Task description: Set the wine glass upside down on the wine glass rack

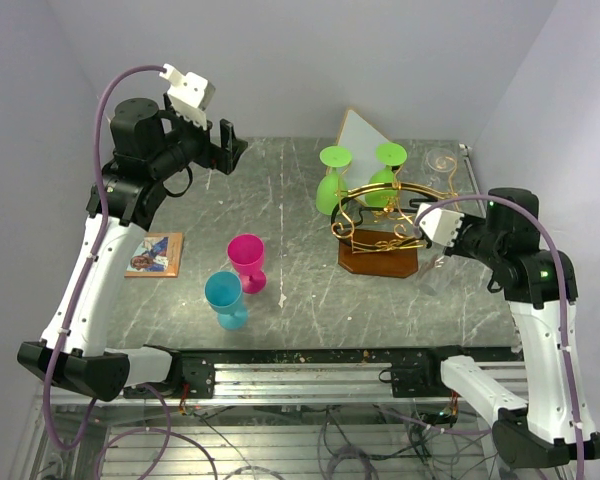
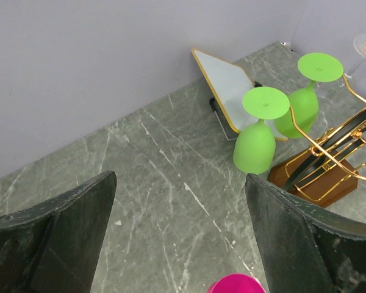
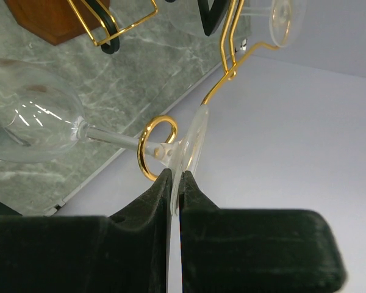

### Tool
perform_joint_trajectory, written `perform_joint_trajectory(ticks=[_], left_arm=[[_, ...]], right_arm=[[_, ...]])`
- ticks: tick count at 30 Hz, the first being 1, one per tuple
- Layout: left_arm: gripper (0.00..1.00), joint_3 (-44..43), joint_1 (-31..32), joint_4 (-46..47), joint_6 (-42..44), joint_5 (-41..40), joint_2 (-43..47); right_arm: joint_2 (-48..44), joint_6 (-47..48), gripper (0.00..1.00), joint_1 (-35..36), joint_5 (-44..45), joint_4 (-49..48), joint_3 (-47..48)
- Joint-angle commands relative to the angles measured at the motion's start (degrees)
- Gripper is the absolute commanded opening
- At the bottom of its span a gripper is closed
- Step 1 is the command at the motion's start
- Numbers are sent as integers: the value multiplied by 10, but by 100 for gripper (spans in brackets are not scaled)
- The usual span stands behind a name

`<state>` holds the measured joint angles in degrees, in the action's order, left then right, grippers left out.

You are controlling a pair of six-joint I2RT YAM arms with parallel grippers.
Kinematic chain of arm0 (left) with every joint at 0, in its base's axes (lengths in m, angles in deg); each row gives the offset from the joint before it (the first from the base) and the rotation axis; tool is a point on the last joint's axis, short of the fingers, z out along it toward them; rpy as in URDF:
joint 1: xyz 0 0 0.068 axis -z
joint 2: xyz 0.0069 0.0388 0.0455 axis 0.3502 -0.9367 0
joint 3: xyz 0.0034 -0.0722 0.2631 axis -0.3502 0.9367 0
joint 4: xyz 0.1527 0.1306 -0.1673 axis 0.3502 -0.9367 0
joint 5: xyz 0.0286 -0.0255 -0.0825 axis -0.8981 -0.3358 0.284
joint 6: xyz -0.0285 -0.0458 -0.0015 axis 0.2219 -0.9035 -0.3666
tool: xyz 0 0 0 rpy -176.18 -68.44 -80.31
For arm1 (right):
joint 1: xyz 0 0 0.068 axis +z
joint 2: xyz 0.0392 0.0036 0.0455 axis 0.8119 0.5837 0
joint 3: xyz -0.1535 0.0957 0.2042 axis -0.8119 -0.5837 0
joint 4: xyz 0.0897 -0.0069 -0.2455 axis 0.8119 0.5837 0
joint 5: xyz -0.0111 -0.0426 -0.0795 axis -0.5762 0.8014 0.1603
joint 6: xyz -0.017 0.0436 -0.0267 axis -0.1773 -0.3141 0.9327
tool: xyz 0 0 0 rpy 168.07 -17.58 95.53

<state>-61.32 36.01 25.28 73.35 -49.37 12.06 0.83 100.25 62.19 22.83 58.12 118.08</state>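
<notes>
right wrist, nearest: the right gripper (image 3: 176, 183) is pinched tight on the rim of the clear wine glass's (image 3: 30, 119) foot.
right wrist, long axis: the stem runs left from the fingers and passes through a gold loop (image 3: 163, 119) of the wine glass rack (image 3: 43, 18). The foot is on the gripper's side of the loop and the bowl on the far side.
right wrist, judgement: the foot looks almost seated against the loop, so the coming move turns on easing along the stem's line, not across it.
left wrist, claw: the left gripper (image 2: 180, 232) is spread wide with nothing between its fingers, above bare table (image 2: 158, 183).
left wrist, rack: it stands away to the right, with two green glasses (image 2: 255, 146) hanging foot-up.
top external, nearer arm: the right arm is at the rack's right side; the left is well apart.
</notes>
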Motion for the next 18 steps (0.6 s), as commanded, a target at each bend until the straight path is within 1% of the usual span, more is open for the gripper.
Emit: perform_joint_trajectory(ticks=[1,7,12,18], left_arm=[[97,6,-8,20,9,-5,5],[97,8,-8,21,12,-6,9],[97,7,-9,21,13,-6,8],[97,7,-9,21,13,-5,8]], right_arm=[[3,7,0,5,-21,-14,12],[10,6,2,6,-25,-16,13],[7,2,8,6,-27,-11,6],[4,-5,12,6,-24,-11,-2]])
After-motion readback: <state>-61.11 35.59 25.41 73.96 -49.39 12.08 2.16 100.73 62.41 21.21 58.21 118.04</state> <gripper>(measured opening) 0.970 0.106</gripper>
